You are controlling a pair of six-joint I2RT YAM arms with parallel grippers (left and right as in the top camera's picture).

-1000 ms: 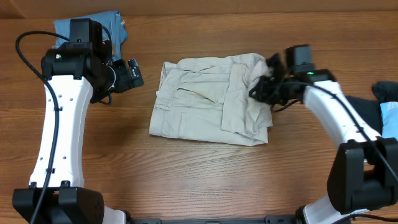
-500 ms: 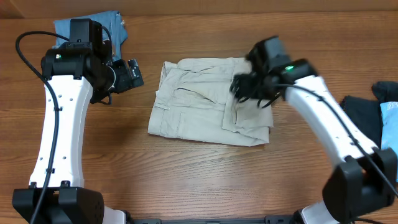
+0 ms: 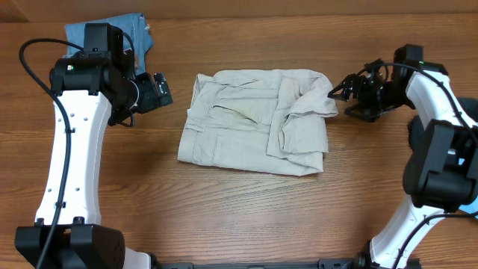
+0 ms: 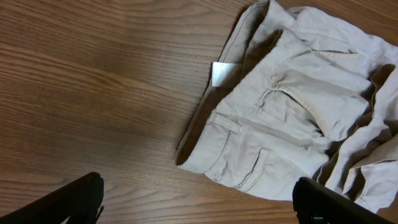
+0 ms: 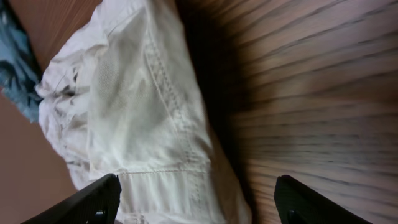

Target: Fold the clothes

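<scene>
Beige shorts lie roughly folded mid-table, with both grippers open and off the cloth.

The shorts lie flat on the wooden table with the waistband on the left side. The right side is doubled over into a rumpled flap. The left wrist view shows a white tag inside the waistband, plus a belt loop and a pocket seam. The left gripper hangs left of the shorts, near them but not touching, with its fingers wide apart and nothing between them. The right gripper is just beside the right edge of the shorts and points at the flap. Its fingers are spread and hold nothing. A blue denim piece sits at the far left corner, partly hidden under the left arm.
</scene>
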